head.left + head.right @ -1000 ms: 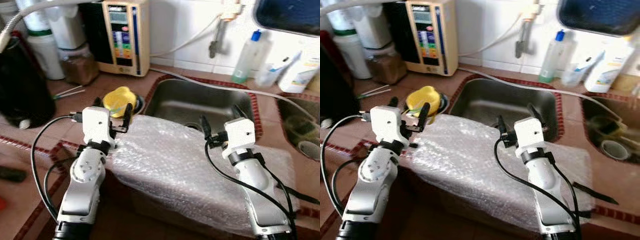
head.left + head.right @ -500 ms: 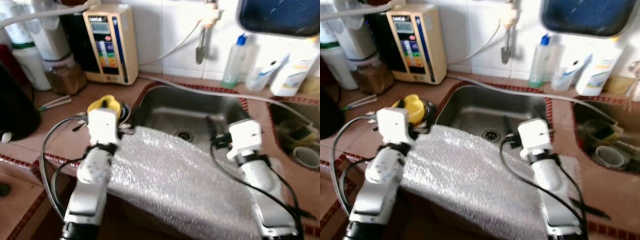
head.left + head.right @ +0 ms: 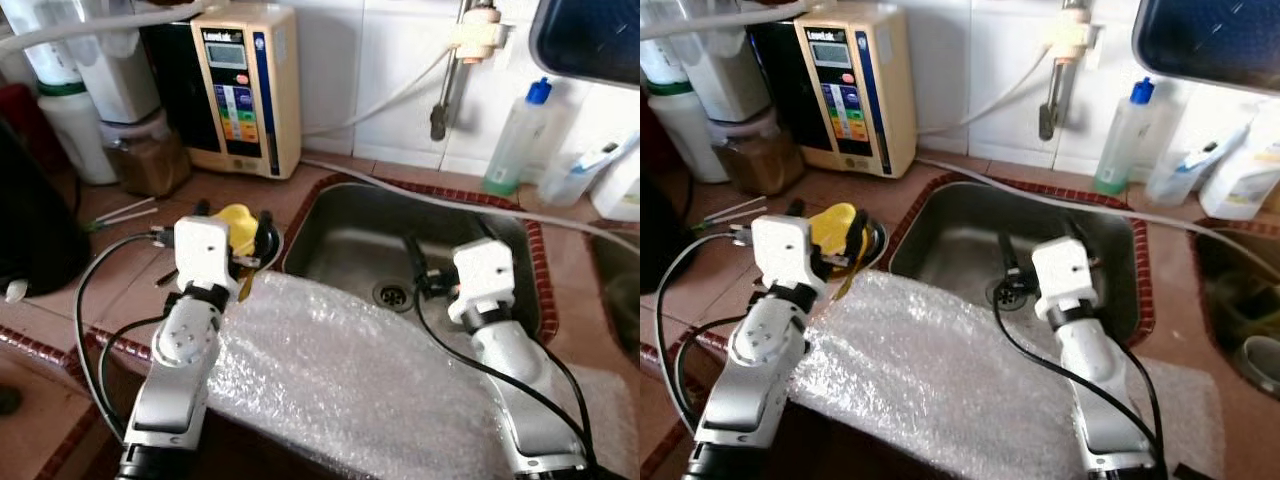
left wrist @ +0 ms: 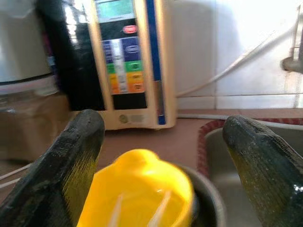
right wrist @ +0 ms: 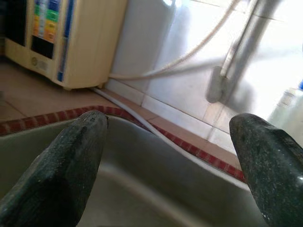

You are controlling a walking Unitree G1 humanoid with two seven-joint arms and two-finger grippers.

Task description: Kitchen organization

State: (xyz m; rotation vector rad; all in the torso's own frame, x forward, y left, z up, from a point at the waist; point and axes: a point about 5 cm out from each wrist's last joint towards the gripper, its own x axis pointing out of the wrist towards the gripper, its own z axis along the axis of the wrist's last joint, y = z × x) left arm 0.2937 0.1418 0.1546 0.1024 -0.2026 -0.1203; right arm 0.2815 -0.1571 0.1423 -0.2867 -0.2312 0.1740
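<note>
A wide sheet of clear bubble wrap (image 3: pixel 350 370) lies draped over the near edge of the terracotta-tiled tabletop (image 3: pixel 110 270), its far edge reaching the front rim of the stainless steel sink basin (image 3: pixel 365 225) and partly overhanging it, while its right part spreads flat toward the second basin at the right. The left tool (image 3: pixel 232 222) hovers at the sheet's far left corner with its two black fingers (image 4: pixel 71 161) spread apart and nothing between them; just beyond it a yellow plastic lid-shaped piece (image 4: pixel 137 194) sits in a dark round bowl (image 4: pixel 208 203) on the tabletop beside the sink's left rim. The right tool (image 3: pixel 447 245) hangs over the open sink, its fingers (image 5: pixel 71 170) also held wide and empty, above the drain (image 3: pixel 392 294). A cream and black water ionizer box with coloured buttons (image 3: pixel 243 85) stands against the white tiled wall behind the bowl, and a thin white hose (image 3: pixel 420 190) runs along the sink's back rim. A clear bottle with a blue cap (image 3: pixel 517 140) stands at the sink's back right. The basin itself is bare, leaving free space below the right tool; the strip of tabletop left of the sink is crowded by the bowl and a brown-filled jar (image 3: pixel 150 160).
</note>
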